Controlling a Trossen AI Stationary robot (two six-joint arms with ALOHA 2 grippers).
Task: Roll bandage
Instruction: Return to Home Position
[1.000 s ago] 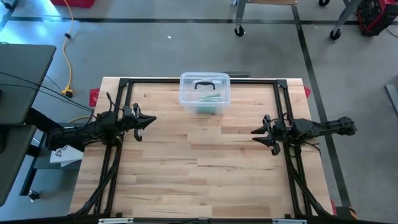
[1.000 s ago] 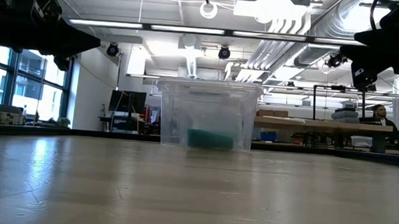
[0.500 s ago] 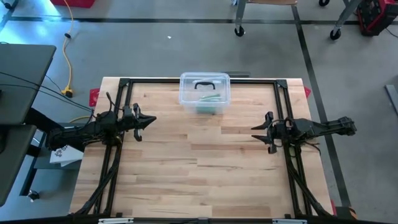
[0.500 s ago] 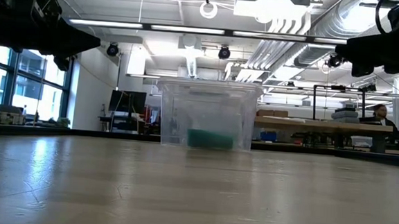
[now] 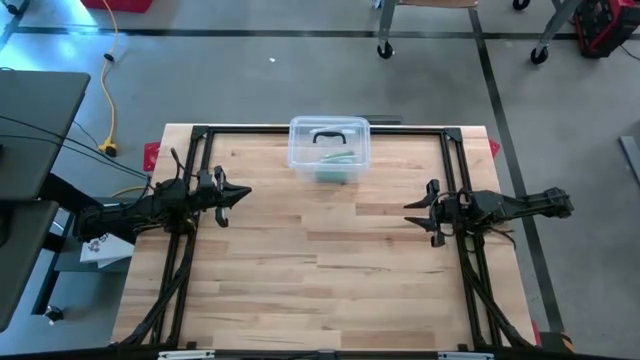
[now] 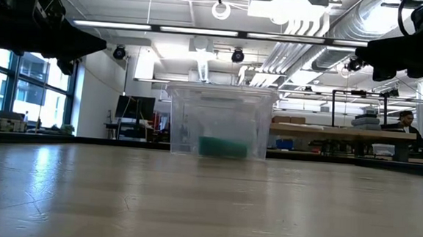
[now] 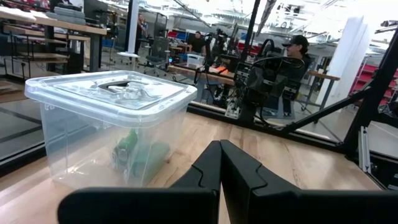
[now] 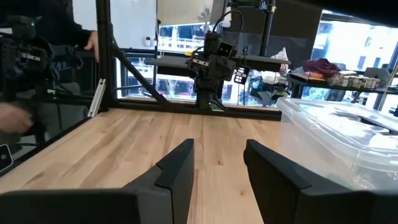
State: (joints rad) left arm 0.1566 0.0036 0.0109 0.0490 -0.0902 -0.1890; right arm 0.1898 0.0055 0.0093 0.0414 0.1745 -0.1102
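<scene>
The bandage (image 5: 338, 160) lies as a green roll inside the transparent bin (image 5: 298, 140), which stands at the far centre of the table (image 5: 330, 280). The bin is clear plastic with rounded corners. Its lid is on and carries a dark handle on top. From table height the green shows low down against the bin's floor, slightly right of its middle.

The left gripper (image 7: 219, 146) hangs over the table's left side, well apart from the bin, its fingers pressed together on nothing. The right gripper (image 8: 217, 149) hangs over the right side, also well clear, its fingers spread with a gap between them and nothing in it.

The table is pale jointed wood with a black frame (image 5: 400, 128) along its far edge and sides. A yellow cable (image 5: 108, 90) runs over the grey floor to the far left. Beyond the table are ceiling ducts, strip lights, workbenches and a seated person (image 6: 404, 119) at the far right.
</scene>
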